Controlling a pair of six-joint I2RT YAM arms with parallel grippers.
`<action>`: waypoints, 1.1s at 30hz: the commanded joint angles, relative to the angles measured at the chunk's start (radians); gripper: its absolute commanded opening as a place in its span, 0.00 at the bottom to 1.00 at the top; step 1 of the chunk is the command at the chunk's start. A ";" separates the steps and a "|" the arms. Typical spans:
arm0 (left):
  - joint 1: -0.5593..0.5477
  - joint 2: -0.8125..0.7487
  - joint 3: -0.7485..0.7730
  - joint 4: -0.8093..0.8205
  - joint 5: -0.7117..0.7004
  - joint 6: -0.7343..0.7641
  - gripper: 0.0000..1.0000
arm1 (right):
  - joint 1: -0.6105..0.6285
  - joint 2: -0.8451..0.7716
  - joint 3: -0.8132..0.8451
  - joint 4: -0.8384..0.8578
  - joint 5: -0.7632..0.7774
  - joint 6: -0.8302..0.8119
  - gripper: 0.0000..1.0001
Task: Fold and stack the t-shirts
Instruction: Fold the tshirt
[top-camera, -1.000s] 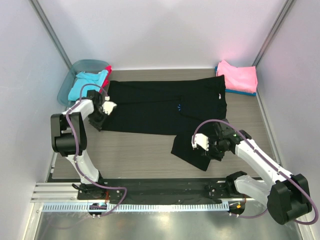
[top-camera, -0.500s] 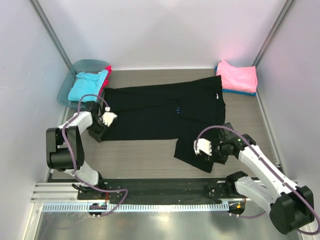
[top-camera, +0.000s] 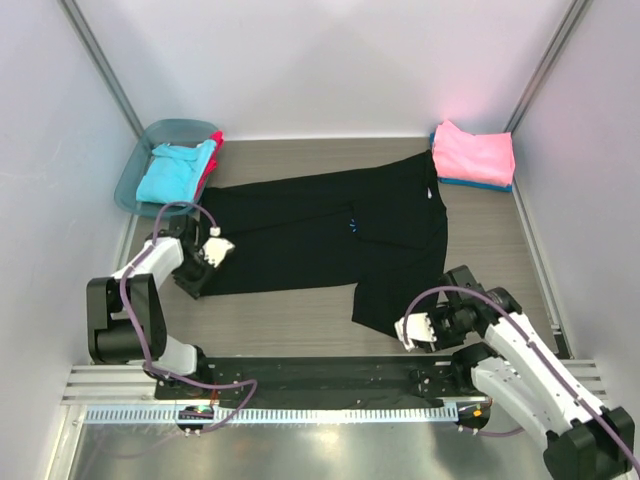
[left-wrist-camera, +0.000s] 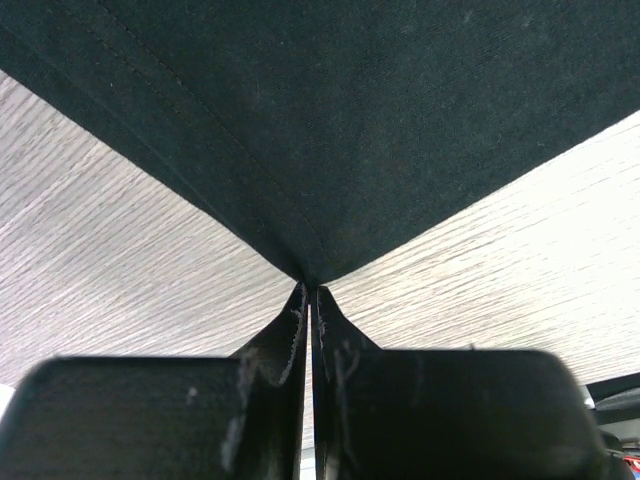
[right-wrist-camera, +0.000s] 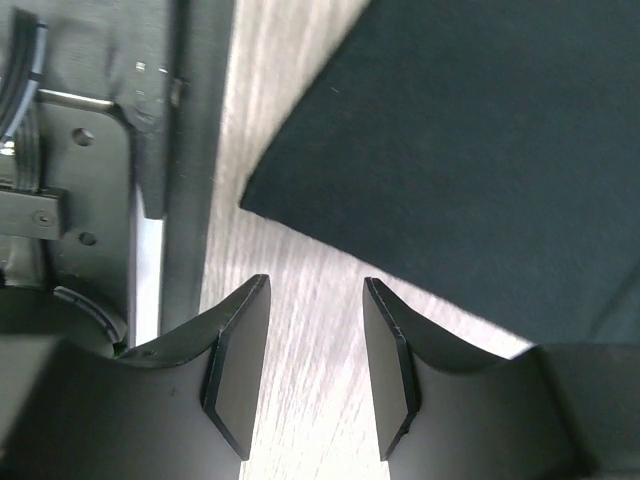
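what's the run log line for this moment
left gripper: shut on black t-shirt | right gripper: open, empty, just off the shirt's edge

Plain white walls (top-camera: 320, 60) around wood-grain tabletop (top-camera: 280, 322)

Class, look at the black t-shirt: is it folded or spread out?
Spread out: the black t-shirt lies mostly flat across the table, one corner pinched in the left gripper.
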 joint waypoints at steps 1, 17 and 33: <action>0.006 -0.017 0.037 -0.031 -0.012 -0.010 0.00 | 0.007 0.080 0.034 0.018 -0.062 -0.074 0.48; 0.008 0.000 0.070 -0.046 -0.035 -0.043 0.00 | 0.007 0.206 0.008 -0.044 -0.113 -0.272 0.38; 0.008 0.060 0.115 -0.048 -0.076 -0.043 0.00 | 0.007 0.254 -0.020 -0.059 -0.159 -0.410 0.39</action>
